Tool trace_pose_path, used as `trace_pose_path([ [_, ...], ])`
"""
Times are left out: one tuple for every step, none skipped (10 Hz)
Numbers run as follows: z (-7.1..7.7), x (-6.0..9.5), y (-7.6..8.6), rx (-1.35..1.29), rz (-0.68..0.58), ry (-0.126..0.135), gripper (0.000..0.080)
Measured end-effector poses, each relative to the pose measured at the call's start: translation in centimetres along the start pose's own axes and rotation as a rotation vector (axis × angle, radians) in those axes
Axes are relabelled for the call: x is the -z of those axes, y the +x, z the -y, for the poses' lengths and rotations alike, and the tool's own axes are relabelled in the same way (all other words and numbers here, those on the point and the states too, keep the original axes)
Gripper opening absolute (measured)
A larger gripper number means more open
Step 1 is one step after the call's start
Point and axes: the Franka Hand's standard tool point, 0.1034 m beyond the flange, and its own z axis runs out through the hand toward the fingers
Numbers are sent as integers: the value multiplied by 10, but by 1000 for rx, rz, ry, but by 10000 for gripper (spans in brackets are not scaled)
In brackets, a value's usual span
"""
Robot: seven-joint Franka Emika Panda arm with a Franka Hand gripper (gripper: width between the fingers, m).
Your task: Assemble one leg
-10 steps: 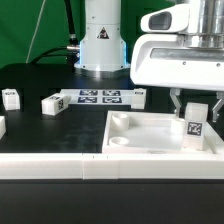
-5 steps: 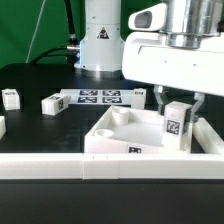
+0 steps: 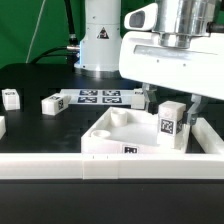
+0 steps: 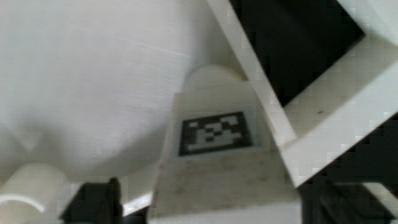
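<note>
While jaws open around leg (image 3: 172,124), arm vertical over tray (image 3: 110,143)

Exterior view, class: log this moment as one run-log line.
gripper: opening around small chunky white plastic leg | leg: upright, tag visible, over large white square tray-like piece | seating: cannot tell

A robotics lab: a black bench (image 3: 30,85) carrying a marker board (image 3: 100,97) and tagged white parts, green backdrop (image 3: 35,30) behind the arm's base (image 3: 100,45).
</note>
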Motion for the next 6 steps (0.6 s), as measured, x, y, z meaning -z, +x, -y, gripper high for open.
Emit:
trace_pose_path([
  [0,0,0,0,0,0,618],
  [0,0,0,0,0,0,618],
  [0,0,0,0,0,0,643],
  [0,0,0,0,0,0,648],
  [0,0,0,0,0,0,648],
  [0,0,0,0,0,0,649],
])
